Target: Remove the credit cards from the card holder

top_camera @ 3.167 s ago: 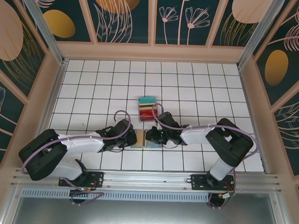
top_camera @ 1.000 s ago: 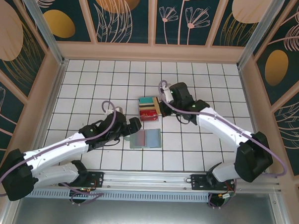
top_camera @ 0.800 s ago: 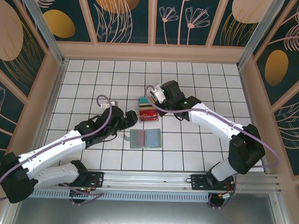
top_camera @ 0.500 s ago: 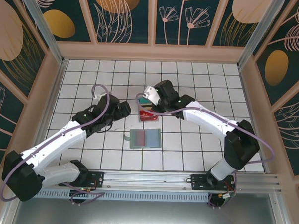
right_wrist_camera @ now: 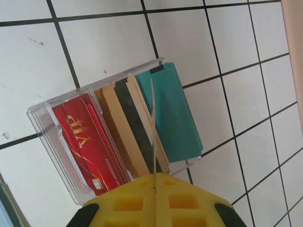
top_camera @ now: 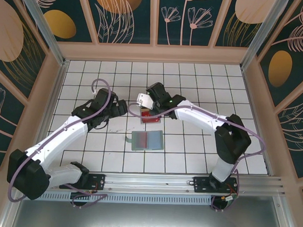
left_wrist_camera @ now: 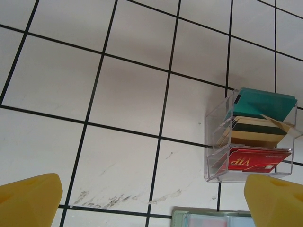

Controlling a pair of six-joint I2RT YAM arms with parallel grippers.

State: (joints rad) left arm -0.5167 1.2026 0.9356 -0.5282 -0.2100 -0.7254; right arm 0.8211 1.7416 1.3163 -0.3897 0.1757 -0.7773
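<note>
Right gripper [right_wrist_camera: 155,185] is pinched shut on one thin pale card [right_wrist_camera: 152,123], seen edge-on from its wrist camera. It now hangs over the clear tray [right_wrist_camera: 42,120] rather than down at the card holder [top_camera: 147,141], where both arms were working a few seconds ago. So this card is out of the holder and, as I judge it, about to be dropped among those already sorted.

The held card's edge lines up over the tan and dark cards [right_wrist_camera: 125,127] in the middle, between the red cards [right_wrist_camera: 87,142] marked VIP and the teal card [right_wrist_camera: 177,118]. Those standing cards are the obstacle. They lean and leave narrow gaps, so the card could catch on a top edge or on the tray wall instead of sliding in.

The card holder lies opened flat on the white tiled table [top_camera: 203,90], just nearer the arm bases than the tray, with nothing touching it. Whether more credit cards remain inside I cannot tell from above; its two halves look flat.

Left gripper [left_wrist_camera: 151,201], jaws spread wide and empty, has drawn back to the left of the tray and holder, over bare tiles. It no longer pins the holder down. If another card has to come out, it would probably need to return for that.
</note>
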